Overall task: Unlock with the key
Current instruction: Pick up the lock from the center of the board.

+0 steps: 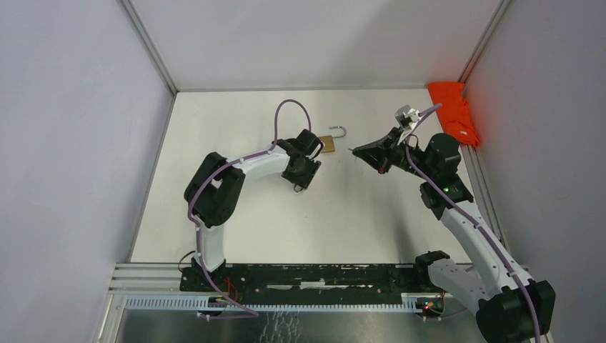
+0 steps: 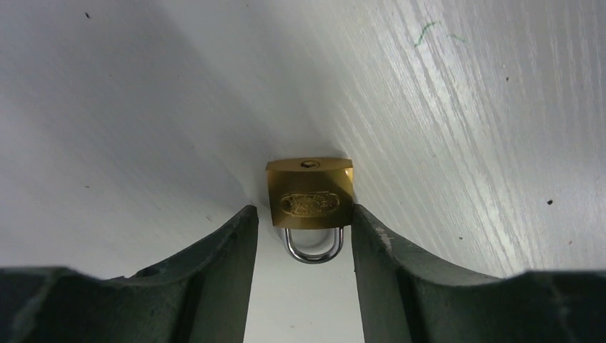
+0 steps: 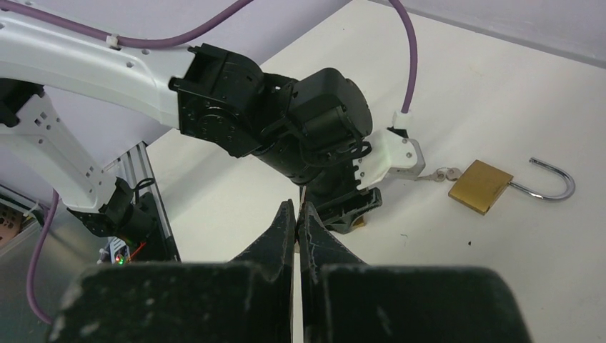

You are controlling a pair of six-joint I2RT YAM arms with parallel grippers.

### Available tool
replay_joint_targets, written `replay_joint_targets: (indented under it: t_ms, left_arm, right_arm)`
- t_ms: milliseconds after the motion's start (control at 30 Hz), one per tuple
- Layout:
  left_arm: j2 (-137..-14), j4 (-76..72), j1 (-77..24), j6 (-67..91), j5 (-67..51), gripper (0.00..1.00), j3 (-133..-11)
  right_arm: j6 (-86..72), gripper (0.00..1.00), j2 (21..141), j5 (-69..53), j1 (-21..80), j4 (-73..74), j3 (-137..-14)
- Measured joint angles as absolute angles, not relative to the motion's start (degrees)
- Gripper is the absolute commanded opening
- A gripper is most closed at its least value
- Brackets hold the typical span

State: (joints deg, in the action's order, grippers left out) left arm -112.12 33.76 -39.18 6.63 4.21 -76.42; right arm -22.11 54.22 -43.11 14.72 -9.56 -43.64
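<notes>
Left gripper (image 2: 304,214): my jaws are parted, with the fingers (image 2: 214,264) reaching down to the table (image 1: 286,214).
Closed padlock (image 2: 309,194): brass body sitting between my left fingertips. One finger touches its side and a narrow gap shows at the other.
Closed padlock shackle (image 2: 312,250): both legs are seated in the body, and the loop points back toward my wrist camera.
Keyhole (image 2: 308,163): on the end face away from my wrist.
Right gripper (image 3: 296,214): my fingers are shut on a thin key, above the table and pointing toward my left wrist.
Open padlock (image 3: 480,187): a second brass body lying flat on the table, just beside my left wrist and on its far side. It is apart from my right fingertips.
Open padlock shackle (image 3: 554,187): swung out, with one leg free of the body.
Another key: lies flat against the end of the open padlock opposite its shackle. I cannot tell how deep it is seated.
Red object (image 1: 453,113): in the far right corner of the table, well apart from both padlocks.
</notes>
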Motion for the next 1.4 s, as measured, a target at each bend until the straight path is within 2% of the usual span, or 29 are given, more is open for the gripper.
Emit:
replay_joint_targets:
  t_ms: [133,367,433,600,667,933,1067,1400]
  left_arm:
    - [-112.14,32.42,-39.11,6.63,5.08,0.56,-76.36]
    - [-112.66,30.74,-39.07,6.61,3.57,0.5,-76.34]
    - [-112.95,30.33,-39.07,6.59,2.76,0.44,-76.55]
    - [-114.43,29.41,-38.81,6.15,0.73,0.07,-78.3]
    - [-114.67,28.82,-38.76,6.17,0.08,0.02,-78.59]
    - [-113.86,28.8,-38.65,6.15,-1.26,0.02,-78.32]
    - [-111.7,33.26,-38.76,5.41,-4.14,0.02,-78.04]
    - [-88.36,39.46,-38.76,-3.75,-17.19,0.02,-79.35]
  right_arm:
    - [-22.61,0.0,54.15,-43.62,14.72,-9.82,-43.2]
    - [-23.33,0.0,54.17,-44.16,14.72,-10.68,-43.18]
    - [-23.7,0.0,54.17,-44.45,14.72,-11.05,-43.11]
    - [-24.21,0.0,54.17,-44.88,14.72,-11.57,-42.81]
    - [-24.23,0.0,54.17,-44.91,14.72,-11.64,-42.65]
    - [-23.46,0.0,54.52,-43.66,14.72,-10.5,-40.99]
    - [-21.89,0.0,54.54,-41.39,14.72,-7.66,-40.82]
    - [-21.85,0.0,57.21,-42.33,14.81,-5.48,-37.93]
